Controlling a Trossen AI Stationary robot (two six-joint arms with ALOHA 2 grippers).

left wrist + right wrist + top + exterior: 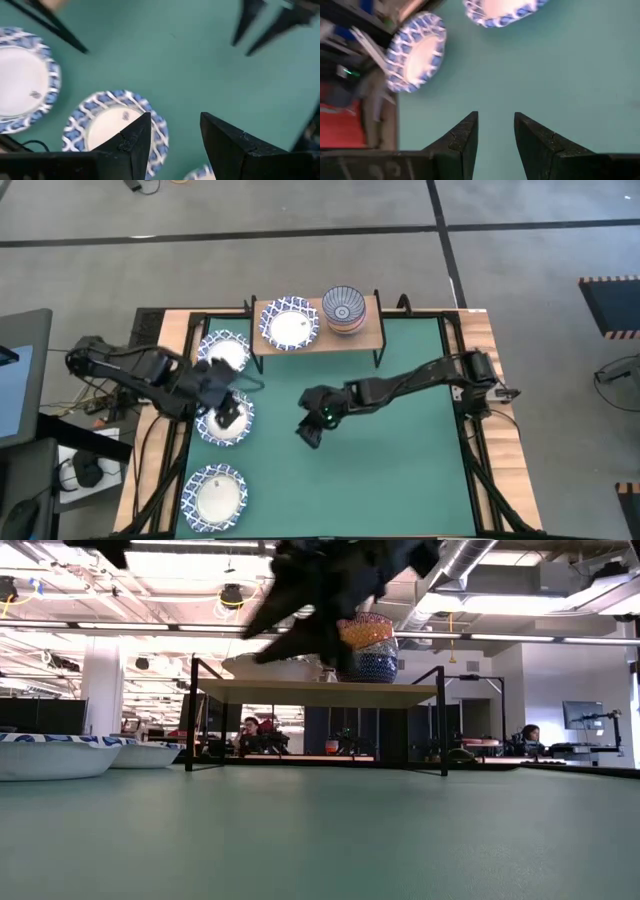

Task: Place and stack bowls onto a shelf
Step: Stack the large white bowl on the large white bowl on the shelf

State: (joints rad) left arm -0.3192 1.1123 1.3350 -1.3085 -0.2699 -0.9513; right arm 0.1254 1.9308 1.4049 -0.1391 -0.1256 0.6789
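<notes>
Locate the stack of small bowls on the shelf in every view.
High view: stack of small bowls on the shelf's right part.
Low view: top centre, on the shelf, partly behind an arm.
Left wrist view: not in it.
Right wrist view: not in it.
Shared landmark: the shelf.

Left gripper (172, 142) fingers parted, empty, above green mat (200, 65). Three wide shallow blue-lattice-rimmed white bowls on the mat: one (102, 125) beneath the fingers, two others nearby.
</notes>
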